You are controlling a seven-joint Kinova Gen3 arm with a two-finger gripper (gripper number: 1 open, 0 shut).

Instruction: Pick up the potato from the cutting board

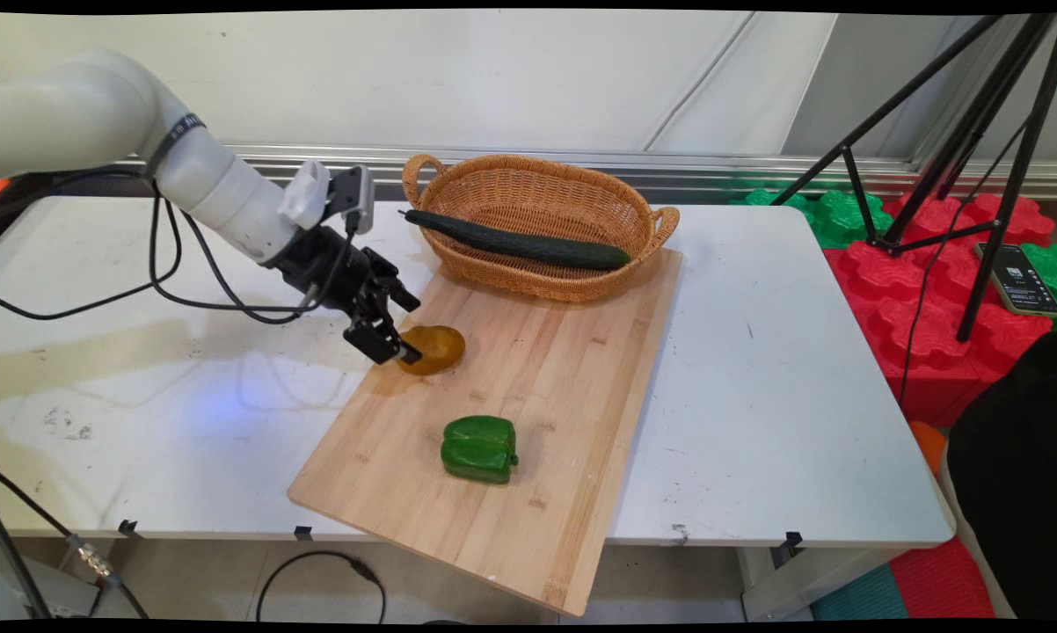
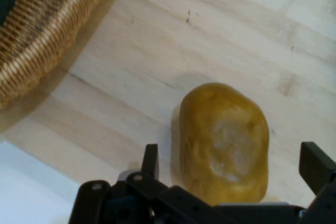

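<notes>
The potato (image 1: 433, 348) lies on the cutting board (image 1: 528, 413), toward its left edge, and the pincer (image 1: 398, 331) is right down at it, spread open. In the hand view one finger (image 2: 150, 161) stands left of the potato (image 2: 224, 142) and the other at the far right, so the potato sits between them with a gap on each side. Nothing is gripped.

Nearer the camera on the same board rests a green pepper (image 1: 480, 449), well apart from the potato. At the board's far end stands a wicker basket (image 1: 542, 186) with a cucumber (image 1: 520, 243) lying across it. All of it sits on the white counter (image 1: 783, 422), and the board's near corner overhangs the counter's edge.

The risk, as I judge it: the potato is rounded, smooth and looks glossy, so if the fingers meet it off-centre it could squirt out sideways or roll across the board. The fingertips also look close to the wood, and pressing lower could scrape or shove the overhanging board.
</notes>
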